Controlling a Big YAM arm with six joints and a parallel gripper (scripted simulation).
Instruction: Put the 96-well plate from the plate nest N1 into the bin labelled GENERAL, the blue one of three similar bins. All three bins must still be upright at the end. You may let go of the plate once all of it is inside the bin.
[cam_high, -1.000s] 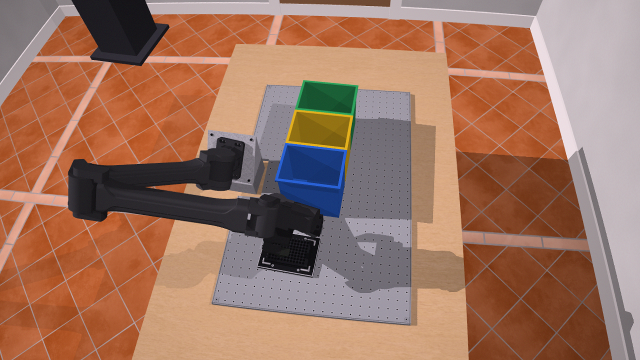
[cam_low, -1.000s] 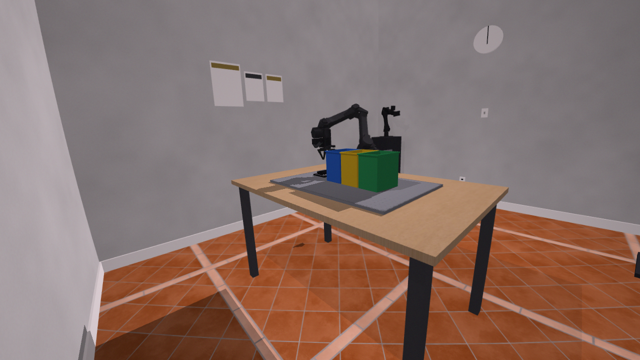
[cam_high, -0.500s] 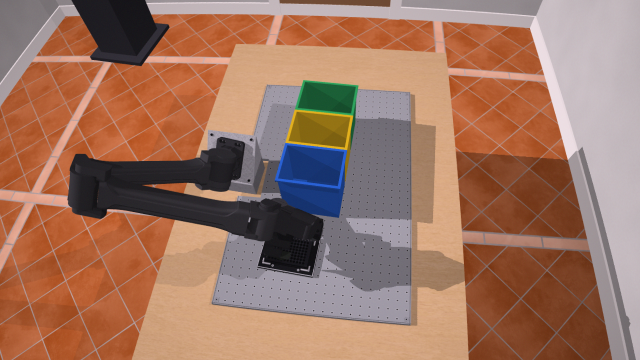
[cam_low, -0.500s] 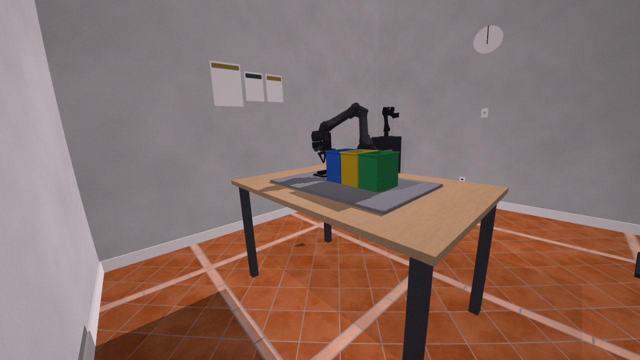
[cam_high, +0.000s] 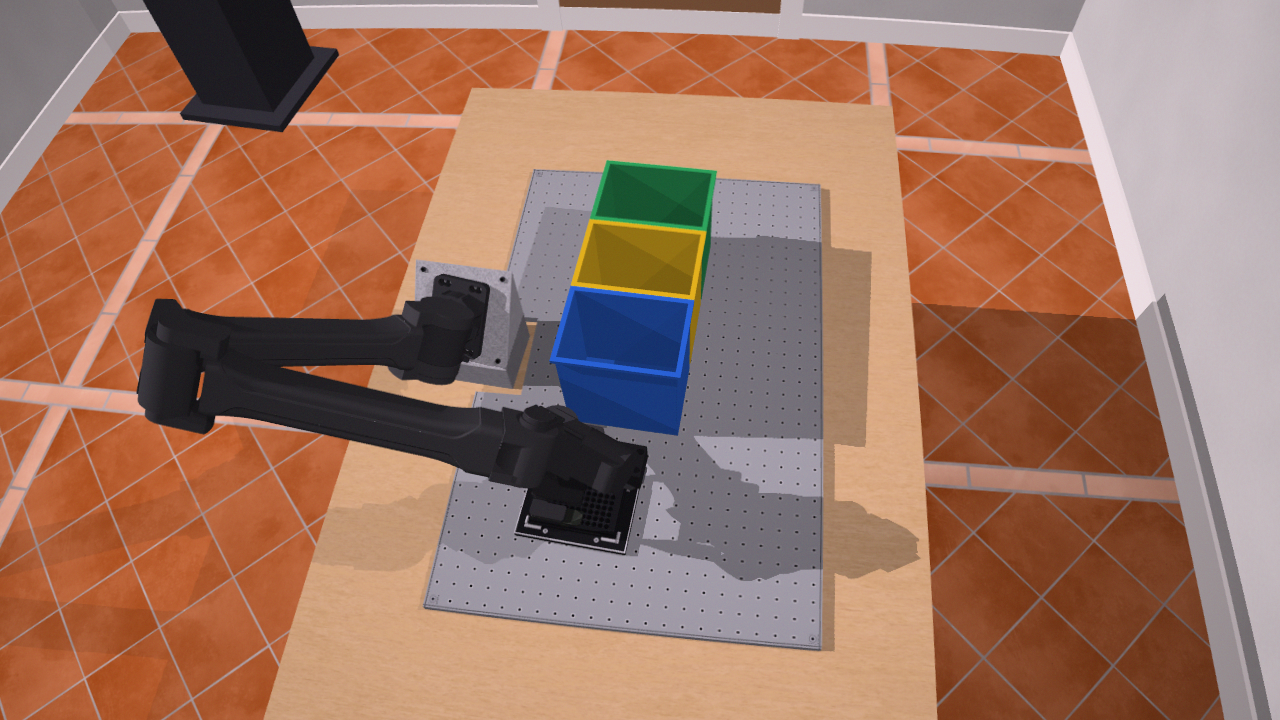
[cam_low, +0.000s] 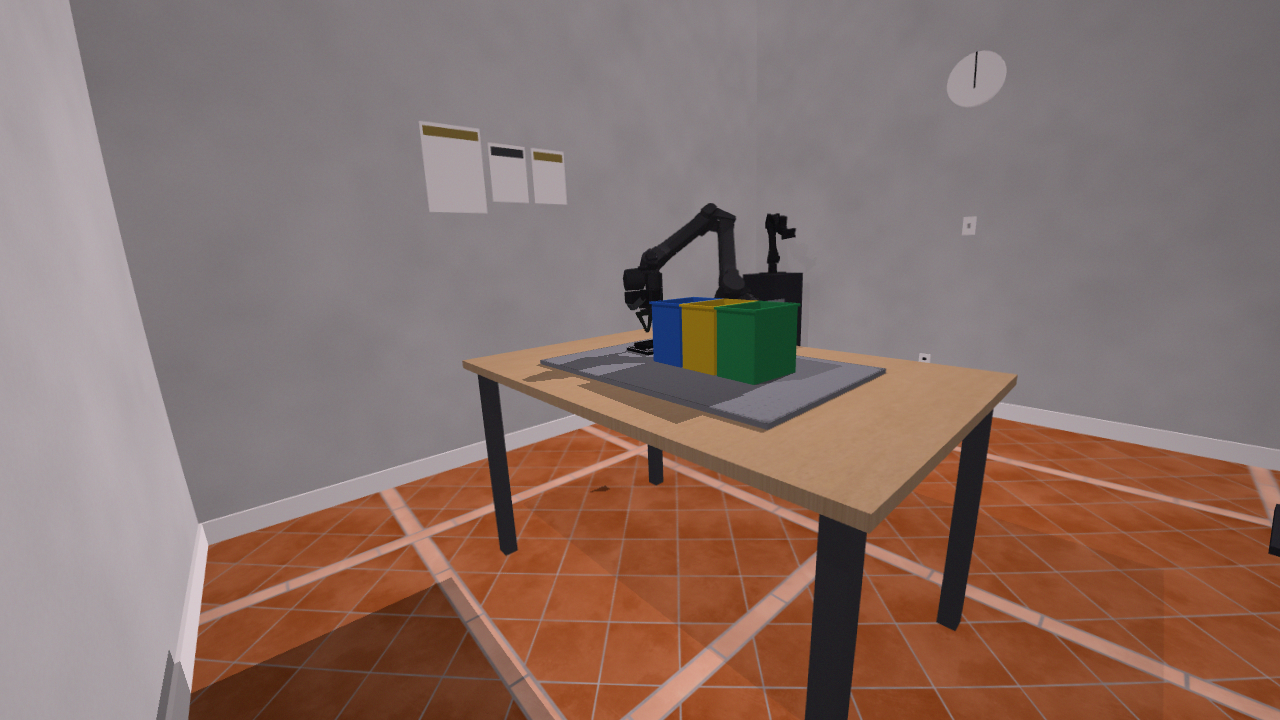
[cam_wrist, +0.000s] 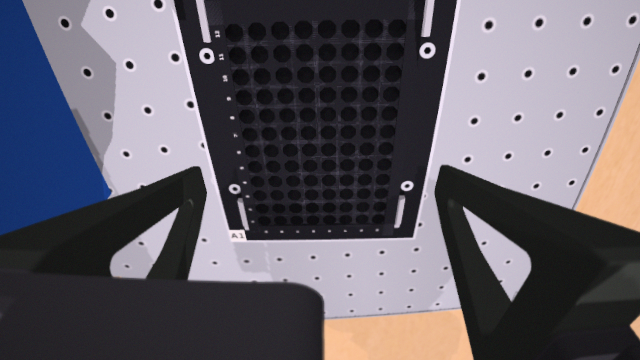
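The black 96-well plate (cam_high: 601, 512) (cam_wrist: 315, 125) lies flat in the black plate nest N1 (cam_high: 572, 540) (cam_wrist: 204, 100) on the grey perforated board (cam_high: 742, 501) (cam_wrist: 525, 125). My gripper (cam_high: 583, 503) (cam_low: 640, 320) (cam_wrist: 320, 179) is open and empty. It hangs low over the near end of the plate, with one finger on each side of the nest and touching nothing. The blue bin (cam_high: 626, 394) (cam_low: 666, 335) (cam_wrist: 35, 125) stands upright just behind the nest. Its inside shows nothing.
A yellow bin (cam_high: 640, 259) (cam_low: 699, 340) and a green bin (cam_high: 657, 192) (cam_low: 756, 344) stand upright in a row behind the blue one. The arm's grey base mount (cam_high: 501, 326) is at the board's left edge. The wooden table (cam_high: 868, 537) carries everything.
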